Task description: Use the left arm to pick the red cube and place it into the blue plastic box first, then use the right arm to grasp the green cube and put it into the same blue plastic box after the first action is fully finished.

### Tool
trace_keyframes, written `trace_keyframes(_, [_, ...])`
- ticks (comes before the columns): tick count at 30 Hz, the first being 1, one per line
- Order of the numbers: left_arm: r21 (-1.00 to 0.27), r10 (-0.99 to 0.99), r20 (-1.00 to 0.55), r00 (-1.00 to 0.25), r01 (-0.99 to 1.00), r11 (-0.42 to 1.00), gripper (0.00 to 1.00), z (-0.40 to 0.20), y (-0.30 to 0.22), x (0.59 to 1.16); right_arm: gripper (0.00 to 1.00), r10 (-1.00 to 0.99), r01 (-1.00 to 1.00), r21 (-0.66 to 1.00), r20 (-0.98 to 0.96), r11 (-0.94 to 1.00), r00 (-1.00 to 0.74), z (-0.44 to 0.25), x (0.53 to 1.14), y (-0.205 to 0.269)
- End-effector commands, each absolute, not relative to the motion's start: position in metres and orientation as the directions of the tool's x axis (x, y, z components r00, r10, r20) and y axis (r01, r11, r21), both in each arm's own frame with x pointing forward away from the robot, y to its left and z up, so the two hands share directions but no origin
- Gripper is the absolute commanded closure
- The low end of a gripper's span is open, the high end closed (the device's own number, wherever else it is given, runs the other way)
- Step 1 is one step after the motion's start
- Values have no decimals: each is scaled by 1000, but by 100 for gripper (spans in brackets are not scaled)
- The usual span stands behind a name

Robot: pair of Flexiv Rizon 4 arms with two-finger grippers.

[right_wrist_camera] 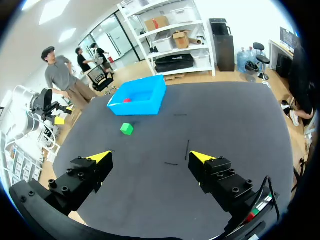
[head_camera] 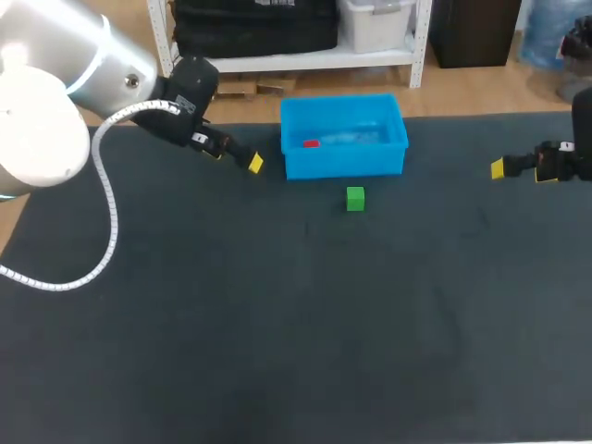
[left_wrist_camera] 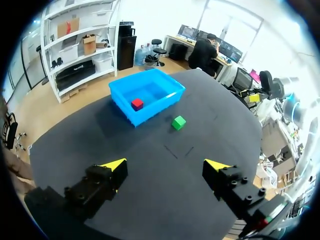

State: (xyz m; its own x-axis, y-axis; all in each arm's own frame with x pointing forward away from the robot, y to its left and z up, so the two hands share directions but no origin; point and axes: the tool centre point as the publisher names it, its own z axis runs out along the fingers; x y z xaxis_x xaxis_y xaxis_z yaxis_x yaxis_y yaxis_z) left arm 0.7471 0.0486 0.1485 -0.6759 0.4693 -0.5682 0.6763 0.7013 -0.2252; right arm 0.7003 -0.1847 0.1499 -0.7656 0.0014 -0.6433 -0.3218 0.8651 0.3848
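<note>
Lining up my right claw (right_wrist_camera: 150, 156), wide open, empty: green cube (right_wrist_camera: 127, 128) sits well ahead, toward its left finger, red cube (right_wrist_camera: 127, 100) inside blue box (right_wrist_camera: 136, 108) beyond. I'd descend square, clearing the wall.

red cube (head_camera: 311, 143) plain red | plastic box (head_camera: 344, 165) bright blue | green cube (head_camera: 355, 198) plain green | table (head_camera: 277, 324) dark charcoal | left gripper (left_wrist_camera: 165, 164) black, yellow tips | right gripper (right_wrist_camera: 150, 156) black, yellow tips | left arm (head_camera: 55, 83) silver-white

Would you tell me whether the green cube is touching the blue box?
Apart: the head view shows a clear gap between green cube and blue box.
</note>
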Motion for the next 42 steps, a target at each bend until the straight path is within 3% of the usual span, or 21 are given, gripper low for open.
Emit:
trace_keyframes(1, [-226, 470, -565, -678, 675, 702, 0, 149, 48, 748, 0, 1, -322, 384, -643, 865, -766, 150, 701, -185])
trace_keyframes(42, [-226, 470, -565, -678, 675, 702, 0, 149, 48, 748, 0, -62, -118, 215, -249, 970, -967, 151, 714, -122])
